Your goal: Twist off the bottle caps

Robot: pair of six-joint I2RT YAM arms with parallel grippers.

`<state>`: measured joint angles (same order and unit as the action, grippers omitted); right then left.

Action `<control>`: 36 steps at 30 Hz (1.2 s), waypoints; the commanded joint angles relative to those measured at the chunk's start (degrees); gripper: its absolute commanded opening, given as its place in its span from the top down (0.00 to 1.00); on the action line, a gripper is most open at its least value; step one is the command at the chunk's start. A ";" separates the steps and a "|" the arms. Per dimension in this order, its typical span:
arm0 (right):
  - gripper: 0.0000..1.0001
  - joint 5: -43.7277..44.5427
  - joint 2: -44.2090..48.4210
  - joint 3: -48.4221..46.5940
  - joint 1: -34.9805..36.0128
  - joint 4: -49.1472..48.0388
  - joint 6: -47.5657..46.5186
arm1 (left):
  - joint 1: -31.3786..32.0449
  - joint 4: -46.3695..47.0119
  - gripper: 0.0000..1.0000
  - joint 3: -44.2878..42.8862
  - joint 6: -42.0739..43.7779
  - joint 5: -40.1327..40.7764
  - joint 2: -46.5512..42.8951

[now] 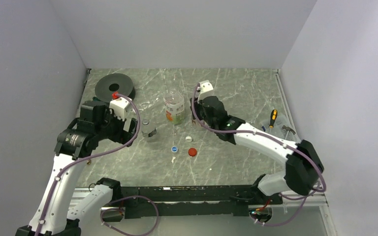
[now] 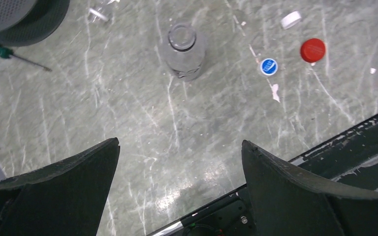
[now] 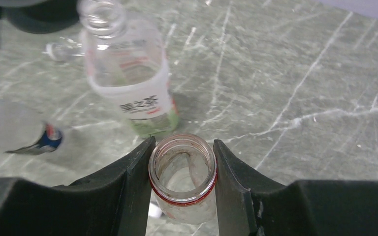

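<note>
My right gripper [image 3: 183, 147] is shut on the neck of a small open bottle with a red ring [image 3: 182, 183]; in the top view the gripper [image 1: 195, 109] hides it. The larger green-and-white labelled bottle [image 3: 133, 83] stands uncapped just ahead of it and also shows in the top view [image 1: 174, 107]. The small clear bottle [image 2: 183, 49] stands uncapped in the middle of the table [image 1: 149, 130]. White [image 2: 291, 19], blue [image 2: 268, 66] and red [image 2: 312, 50] caps lie loose on the table. My left gripper [image 2: 179, 145] is open and empty, nearer than the clear bottle. No black cap is in view.
A large black disc [image 1: 114, 87] lies at the back left, with a green-handled screwdriver [image 2: 0, 51] beside it. An orange-and-black screwdriver [image 1: 272, 118] and small tools lie at the right. The table's black front rail [image 2: 344, 147] runs close under my left gripper.
</note>
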<state>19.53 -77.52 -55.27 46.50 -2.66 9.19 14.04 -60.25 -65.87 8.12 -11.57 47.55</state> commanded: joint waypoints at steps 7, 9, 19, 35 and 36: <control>0.90 3.05 -11.09 -2.90 -3.89 -11.45 -0.29 | -0.77 2.33 0.01 -0.96 -1.01 4.32 0.78; 0.89 2.77 -12.25 -2.54 -4.44 -13.15 0.21 | -0.86 2.43 0.01 -0.78 -0.84 4.13 0.79; 0.85 3.45 -15.56 0.77 -5.46 -19.92 3.25 | -0.95 2.59 0.01 -0.20 -0.84 2.61 0.69; 0.34 2.88 -15.59 5.82 -5.28 -24.08 3.20 | -0.94 2.67 0.01 -0.48 0.30 3.01 0.16; 0.29 2.95 -15.38 5.79 -5.28 -23.65 3.28 | -0.99 2.68 0.01 -0.49 0.52 2.92 0.10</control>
<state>22.11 -93.80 -50.02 41.30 -23.27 12.19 13.30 -59.35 -65.87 7.90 -8.19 48.58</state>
